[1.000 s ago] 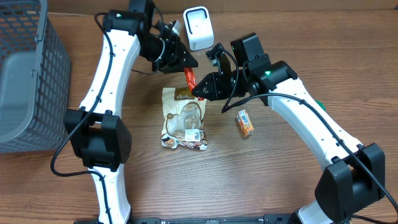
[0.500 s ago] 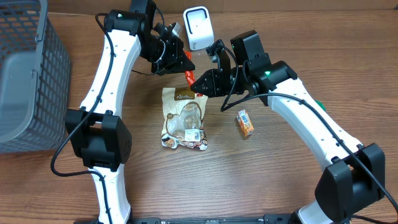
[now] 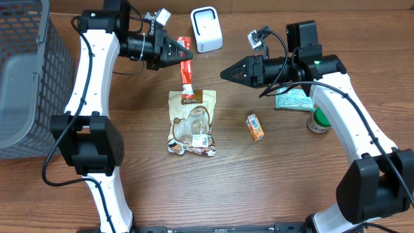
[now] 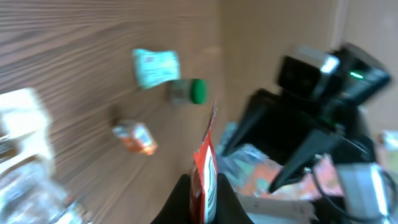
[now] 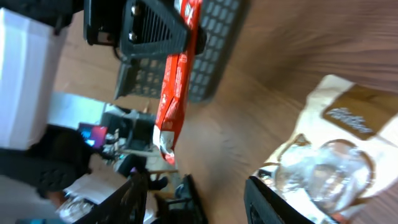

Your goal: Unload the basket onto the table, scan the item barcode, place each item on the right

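Step in hand: presenting the item. The left gripper, clamped on the red stick packet, holds it aloft near the table's 12 o'clock. The right gripper stands parted and empty. The next move likely calls for turning the barcode toward the white scanner, at the packet's 1 o'clock.

Snack packet: red with a white patch near one end; scanner: white; pouch: cream and brown, clear window, mottled brown-and-white base. Small packet: orange; flat sachet: pale teal with fine print; bottle: green cap, pale body. Basket: grey lattice; table: brown wood grain; left arm and right arm: white shells, black joints.
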